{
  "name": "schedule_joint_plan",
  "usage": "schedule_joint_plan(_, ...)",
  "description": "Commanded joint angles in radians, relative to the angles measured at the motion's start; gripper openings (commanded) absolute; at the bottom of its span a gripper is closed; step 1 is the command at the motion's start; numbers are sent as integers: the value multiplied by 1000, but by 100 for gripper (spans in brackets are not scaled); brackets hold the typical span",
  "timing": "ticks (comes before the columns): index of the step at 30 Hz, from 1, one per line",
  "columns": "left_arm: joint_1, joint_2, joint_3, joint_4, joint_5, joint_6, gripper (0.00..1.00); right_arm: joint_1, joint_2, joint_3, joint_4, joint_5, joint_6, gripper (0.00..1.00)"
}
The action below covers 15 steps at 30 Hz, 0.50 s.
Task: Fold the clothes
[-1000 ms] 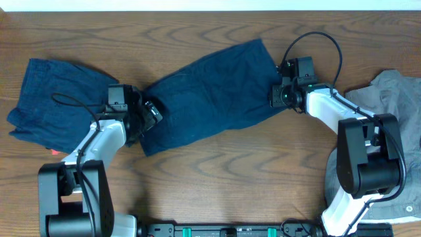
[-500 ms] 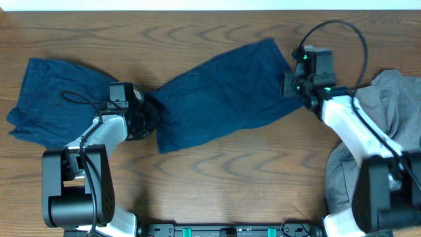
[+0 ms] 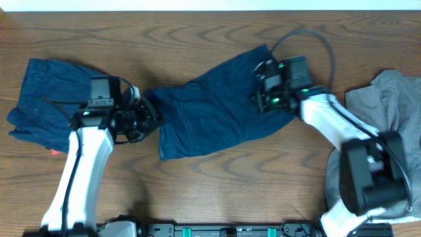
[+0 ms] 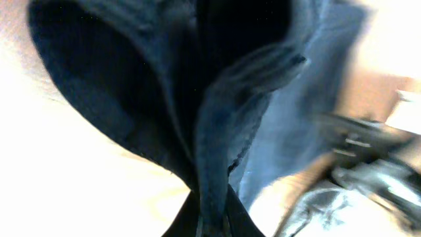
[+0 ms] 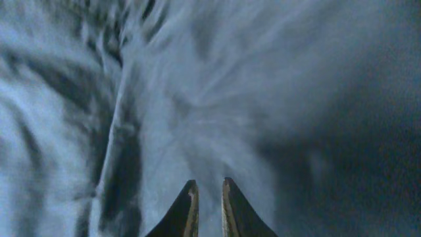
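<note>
left end effector pinching left edge of blue shorts; right end effector empty above right part.

End effector tips pinched on blue cloth.

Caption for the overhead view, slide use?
Left gripper pinches the left end of a navy garment on the wooden table.
</note>
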Motion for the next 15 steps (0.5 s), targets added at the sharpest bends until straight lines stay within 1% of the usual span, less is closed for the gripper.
schedule_joint_plan(1,-5,-64,66,-13,37,2,6,114,78,-2,28,-210,32,11)
schedule_joint_plan(4,-5,-89,109,-8,74,-34,6,236,138,-2,77,-230,86,11)
schedule_joint_plan(6,-5,-90,135,5,109,-43,6,309,162,-2,117,-229,105,11)
schedule_joint_plan(8,-5,-90,143,29,110,-43,6,381,176,-2,169,-227,108,12)
schedule_joint_plan(10,-5,-87,143,42,109,-43,6,437,179,-1,218,-195,128,14)
schedule_joint_plan(12,-6,-80,143,40,110,-43,7,468,178,2,257,-133,159,14)
schedule_joint_plan(13,-9,-79,143,36,110,-43,6,471,178,8,261,-85,180,18)
schedule_joint_plan(14,-13,-77,142,36,110,-43,6,467,176,18,256,-39,195,26)
schedule_joint_plan(15,-18,-76,142,36,110,-42,6,457,171,27,248,-9,197,31)
